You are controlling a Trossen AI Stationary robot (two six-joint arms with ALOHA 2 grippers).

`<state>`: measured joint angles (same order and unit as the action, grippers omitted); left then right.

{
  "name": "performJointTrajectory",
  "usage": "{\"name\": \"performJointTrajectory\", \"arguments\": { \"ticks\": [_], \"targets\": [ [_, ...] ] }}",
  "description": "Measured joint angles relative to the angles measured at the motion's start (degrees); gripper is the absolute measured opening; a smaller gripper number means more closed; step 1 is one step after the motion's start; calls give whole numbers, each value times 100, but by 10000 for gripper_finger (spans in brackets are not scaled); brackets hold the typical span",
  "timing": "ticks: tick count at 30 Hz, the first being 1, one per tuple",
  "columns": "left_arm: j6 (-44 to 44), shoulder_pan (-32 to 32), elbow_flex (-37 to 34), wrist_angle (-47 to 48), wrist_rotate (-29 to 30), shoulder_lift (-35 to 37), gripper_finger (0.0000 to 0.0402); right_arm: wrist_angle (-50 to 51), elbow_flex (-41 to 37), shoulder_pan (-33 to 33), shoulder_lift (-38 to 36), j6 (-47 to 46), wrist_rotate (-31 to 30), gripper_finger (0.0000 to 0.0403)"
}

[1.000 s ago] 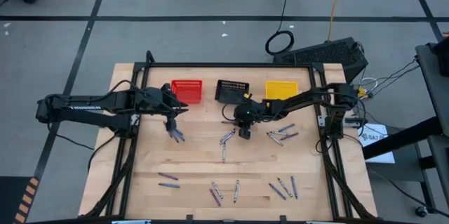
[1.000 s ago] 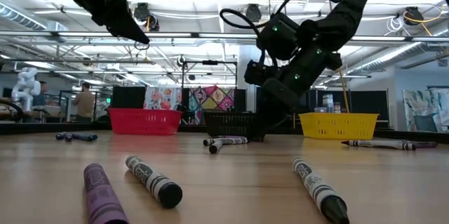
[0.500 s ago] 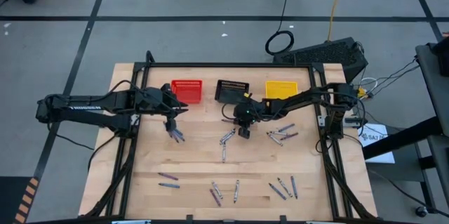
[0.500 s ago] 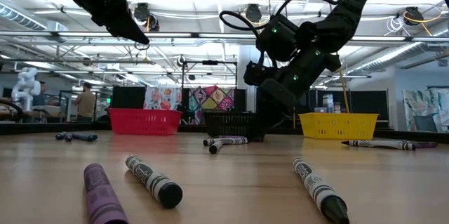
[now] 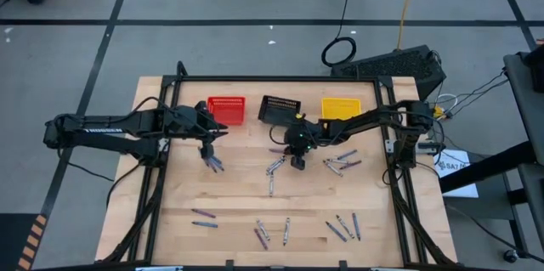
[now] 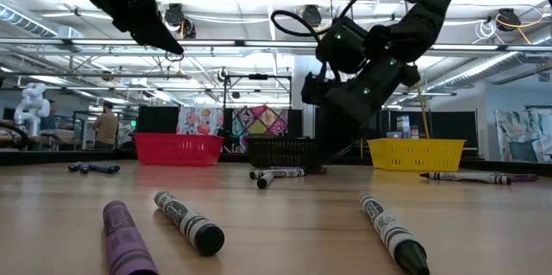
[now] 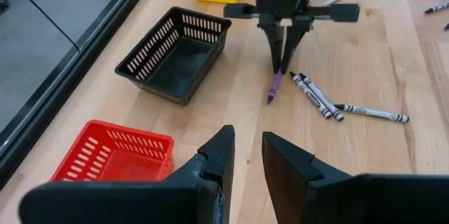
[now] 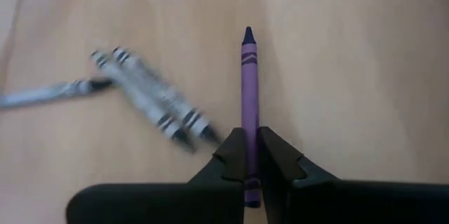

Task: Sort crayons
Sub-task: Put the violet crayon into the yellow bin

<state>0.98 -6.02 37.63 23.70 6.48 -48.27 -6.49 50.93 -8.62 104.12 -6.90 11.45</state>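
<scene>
Purple crayon in right gripper; label illegible

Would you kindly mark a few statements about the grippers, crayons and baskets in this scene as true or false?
1. The right gripper is shut on a purple crayon. True.
2. The black basket holds several crayons. False: nothing shows inside it.
3. The left gripper is open and holds nothing. True.
4. The yellow basket stands between the red and black ones. False: the black basket is in the middle, with the red basket on its other side.
</scene>
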Motion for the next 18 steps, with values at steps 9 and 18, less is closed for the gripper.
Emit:
{"name": "performJointTrajectory", "arguments": {
  "ticks": [9,18],
  "targets": [
    [4,-2,0,-5,2,0,80,1195,-4,2,-1139,129,-402,2],
    [4,0,-1,2,42,-2,80,3099,0,-316,-2356,180,-1745,2]
  ]
}}
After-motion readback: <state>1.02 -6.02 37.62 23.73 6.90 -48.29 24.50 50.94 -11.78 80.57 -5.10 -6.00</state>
